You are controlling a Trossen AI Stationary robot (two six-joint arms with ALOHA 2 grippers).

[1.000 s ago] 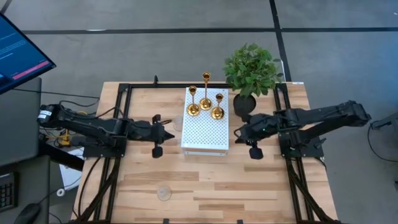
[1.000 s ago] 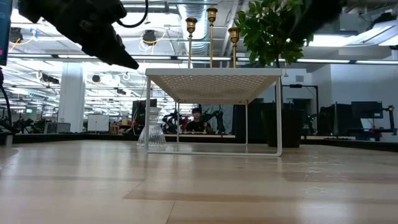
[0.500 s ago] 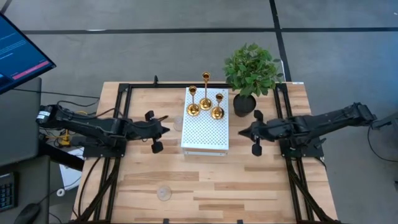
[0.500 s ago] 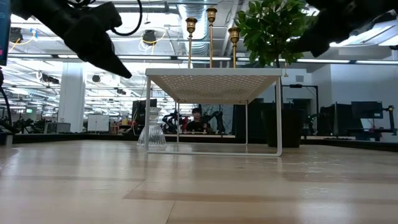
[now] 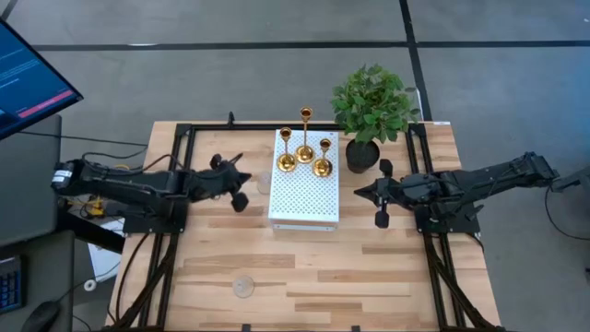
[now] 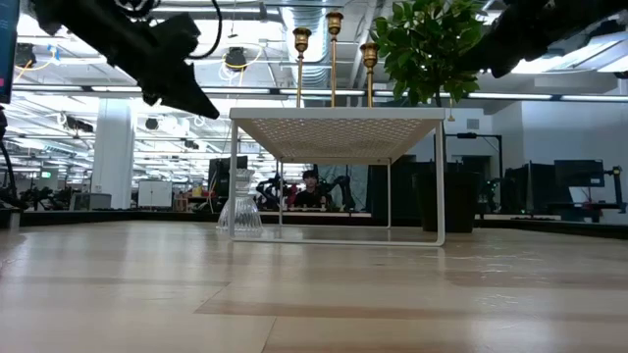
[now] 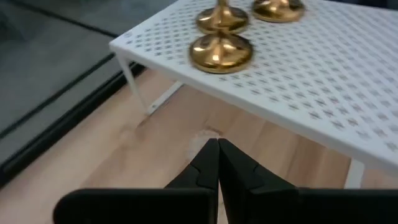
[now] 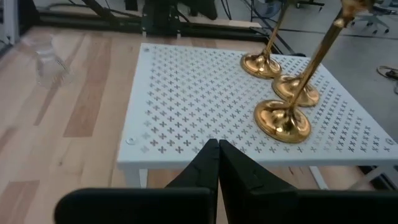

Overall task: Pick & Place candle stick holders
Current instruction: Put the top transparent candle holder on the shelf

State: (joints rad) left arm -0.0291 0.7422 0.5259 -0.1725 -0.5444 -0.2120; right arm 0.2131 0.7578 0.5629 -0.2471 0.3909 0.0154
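Three gold candle stick holders stand by their round bases on the far part of the white perforated box; they also show in the right wrist view. A clear glass holder stands on the table just left of the box, seen too in the low view. A second glass holder stands near the table's near edge. My left gripper is shut and empty, above the table left of the box. My right gripper is shut and empty, right of the box.
A green plant in a black pot stands at the box's far right corner, close to my right arm. Black frame rails run along the table's left and right sides. A monitor stands off the table's left.
My left gripper has moved toward the table's far edge and turned, staying left of the box. My right gripper has shifted a little toward the table's far edge, staying right of the box, and turned about its axis. The holders have not moved.
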